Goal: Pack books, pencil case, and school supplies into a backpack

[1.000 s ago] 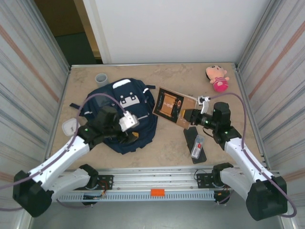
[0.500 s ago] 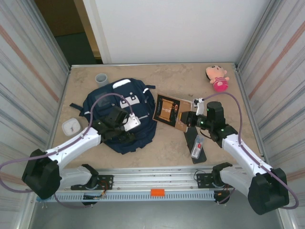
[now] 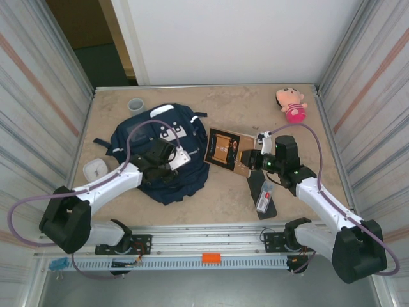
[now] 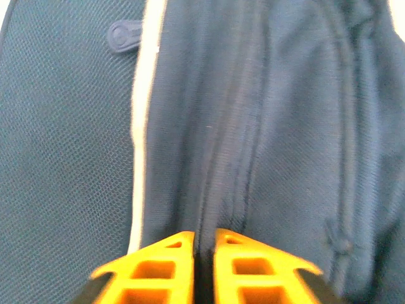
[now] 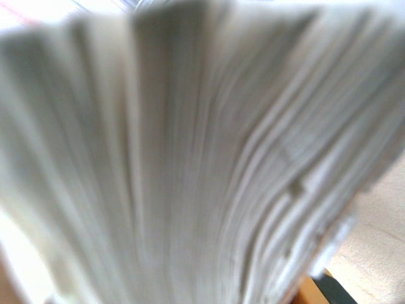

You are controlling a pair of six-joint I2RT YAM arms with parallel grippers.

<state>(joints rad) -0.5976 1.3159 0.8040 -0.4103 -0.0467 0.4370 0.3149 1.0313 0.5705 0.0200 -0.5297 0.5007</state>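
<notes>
Book gripped beside the backpack
The right gripper (image 3: 248, 160) clamps the book (image 3: 222, 146) by its edge, just right of the backpack (image 3: 192, 179); the left gripper (image 4: 204, 237) is pinched closed over the backpack's zip line.

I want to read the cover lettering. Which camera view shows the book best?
The top external view: the book shows its whole dark brown cover with the orange panel, facing the camera. In the right wrist view it is a blur of page edges, very close.
</notes>
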